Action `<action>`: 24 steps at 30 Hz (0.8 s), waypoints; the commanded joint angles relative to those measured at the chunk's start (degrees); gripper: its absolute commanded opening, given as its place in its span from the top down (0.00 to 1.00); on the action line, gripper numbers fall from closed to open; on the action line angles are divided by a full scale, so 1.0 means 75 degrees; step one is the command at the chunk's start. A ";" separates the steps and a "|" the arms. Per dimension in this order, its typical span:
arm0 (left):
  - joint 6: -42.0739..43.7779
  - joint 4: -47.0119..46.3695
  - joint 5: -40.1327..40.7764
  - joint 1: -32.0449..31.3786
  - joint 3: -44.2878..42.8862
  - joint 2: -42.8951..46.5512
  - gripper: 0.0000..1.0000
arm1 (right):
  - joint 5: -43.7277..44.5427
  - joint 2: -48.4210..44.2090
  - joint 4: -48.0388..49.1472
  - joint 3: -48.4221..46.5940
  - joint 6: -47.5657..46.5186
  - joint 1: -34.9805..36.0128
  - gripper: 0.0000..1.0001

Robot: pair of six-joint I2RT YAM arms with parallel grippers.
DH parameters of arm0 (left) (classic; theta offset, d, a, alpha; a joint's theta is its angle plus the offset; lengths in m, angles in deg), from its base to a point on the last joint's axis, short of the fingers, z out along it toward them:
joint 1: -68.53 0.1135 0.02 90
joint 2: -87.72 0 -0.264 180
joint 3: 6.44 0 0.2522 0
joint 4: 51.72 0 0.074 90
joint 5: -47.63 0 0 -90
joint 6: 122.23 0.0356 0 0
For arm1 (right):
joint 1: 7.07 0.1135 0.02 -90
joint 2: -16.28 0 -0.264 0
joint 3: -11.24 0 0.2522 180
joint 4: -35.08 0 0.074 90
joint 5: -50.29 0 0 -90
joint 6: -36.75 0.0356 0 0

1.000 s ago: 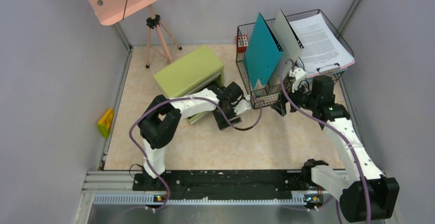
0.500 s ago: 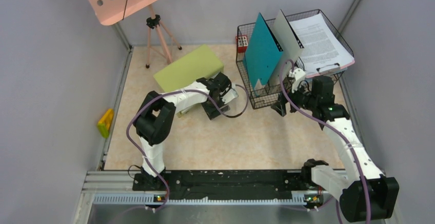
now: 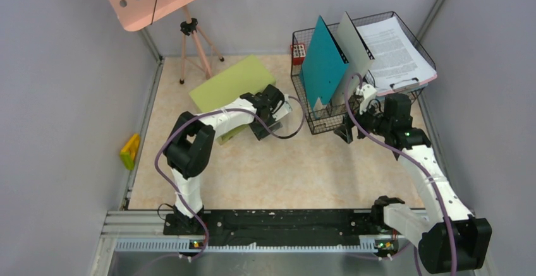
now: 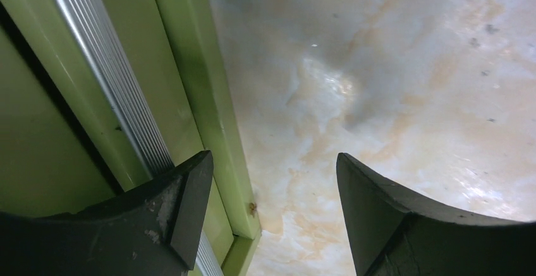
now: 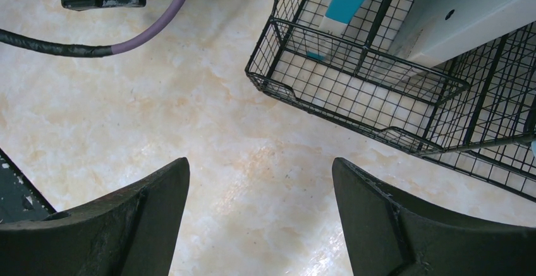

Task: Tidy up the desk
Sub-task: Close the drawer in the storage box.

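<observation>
The desk (image 3: 284,168) is a beige marbled top. On its back left stands an olive-green drawer box (image 3: 231,85). My left gripper (image 3: 260,131) is at the box's front, open, holding nothing. In the left wrist view the green drawer front (image 4: 212,99) and a ribbed metal strip (image 4: 107,80) run beside the left finger, and bare desk (image 4: 379,67) lies between the left gripper's (image 4: 273,206) fingers. My right gripper (image 3: 346,131) hovers open over bare desk (image 5: 189,99) just in front of the wire basket (image 5: 379,99); nothing lies within the right gripper (image 5: 260,206).
The black wire basket (image 3: 328,117) at the back right holds an upright teal folder (image 3: 323,61), a grey folder (image 3: 354,45) and a clipboard of papers (image 3: 395,48). A small red item (image 3: 298,52) sits behind it. A yellow object (image 3: 130,151) lies at the left wall. A tripod (image 3: 189,42) stands at the back.
The left arm has swung left and back toward the green box, and the drawer that stuck out has slid in with it. The right arm has not moved.
</observation>
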 commanded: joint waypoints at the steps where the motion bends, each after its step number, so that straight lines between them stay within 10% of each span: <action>1: 0.0168 -0.0588 0.0558 0.0130 0.0131 0.0400 0.23 | -0.0083 -0.0006 0.0236 -0.0031 -0.0121 -0.0045 0.18; 24: -0.0281 -0.0112 -0.0702 0.0035 0.0622 0.1750 0.21 | -0.0212 -0.0050 0.0088 -0.0183 -0.0179 -0.0047 0.18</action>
